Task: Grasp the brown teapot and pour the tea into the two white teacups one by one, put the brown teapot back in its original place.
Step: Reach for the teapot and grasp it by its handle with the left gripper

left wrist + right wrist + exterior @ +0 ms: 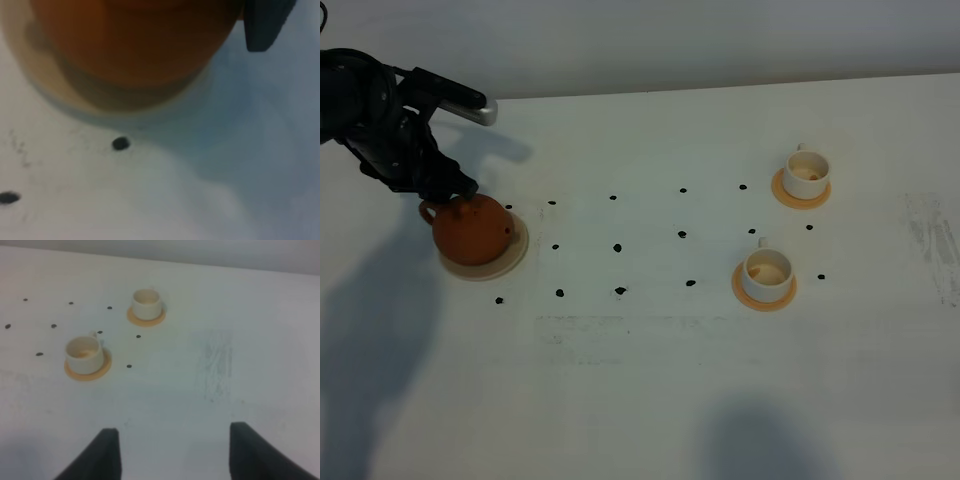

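The brown teapot (472, 230) sits upright on the cream coaster (517, 252), its original place, at the left of the table. My left gripper (448, 197) hangs at the pot's handle side, open, its jaws apart around the handle area. In the left wrist view the teapot (135, 40) fills the picture close up above the coaster (47, 92), with one dark finger (265, 25) beside it. The two white teacups (807, 171) (767, 268) stand on orange saucers at the right. My right gripper (175, 455) is open and holds nothing, with the teacups (146, 303) (84, 354) well ahead of it.
Several small black dots (617, 247) mark a grid on the white table between teapot and cups. A scuffed grey patch (932, 240) lies near the right edge. The table's far edge (720, 88) meets a plain wall.
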### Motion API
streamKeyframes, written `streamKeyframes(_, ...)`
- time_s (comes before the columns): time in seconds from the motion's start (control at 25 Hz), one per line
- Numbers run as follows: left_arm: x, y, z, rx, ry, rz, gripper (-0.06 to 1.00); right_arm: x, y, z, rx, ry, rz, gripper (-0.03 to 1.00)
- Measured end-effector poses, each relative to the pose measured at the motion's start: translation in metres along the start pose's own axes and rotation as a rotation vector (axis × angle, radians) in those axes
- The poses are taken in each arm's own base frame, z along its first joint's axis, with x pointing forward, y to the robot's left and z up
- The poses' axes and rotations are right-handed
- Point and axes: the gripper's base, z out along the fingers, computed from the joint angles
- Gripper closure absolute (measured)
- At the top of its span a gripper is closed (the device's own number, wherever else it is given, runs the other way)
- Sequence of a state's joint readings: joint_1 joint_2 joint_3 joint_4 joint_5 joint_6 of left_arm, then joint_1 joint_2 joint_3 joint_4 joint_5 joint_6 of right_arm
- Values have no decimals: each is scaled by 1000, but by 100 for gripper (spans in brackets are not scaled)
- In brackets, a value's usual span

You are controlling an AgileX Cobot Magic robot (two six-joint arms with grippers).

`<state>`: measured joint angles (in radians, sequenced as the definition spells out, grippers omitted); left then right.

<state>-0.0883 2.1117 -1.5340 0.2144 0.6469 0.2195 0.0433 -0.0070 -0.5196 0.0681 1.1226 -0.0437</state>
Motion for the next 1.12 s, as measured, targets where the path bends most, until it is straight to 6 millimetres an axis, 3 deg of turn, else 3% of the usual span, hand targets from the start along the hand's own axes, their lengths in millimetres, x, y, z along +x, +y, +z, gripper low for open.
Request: streamKeyframes(1.12,16,1,-3,48,157,-52,42,0,0,0,0,0,0,50)
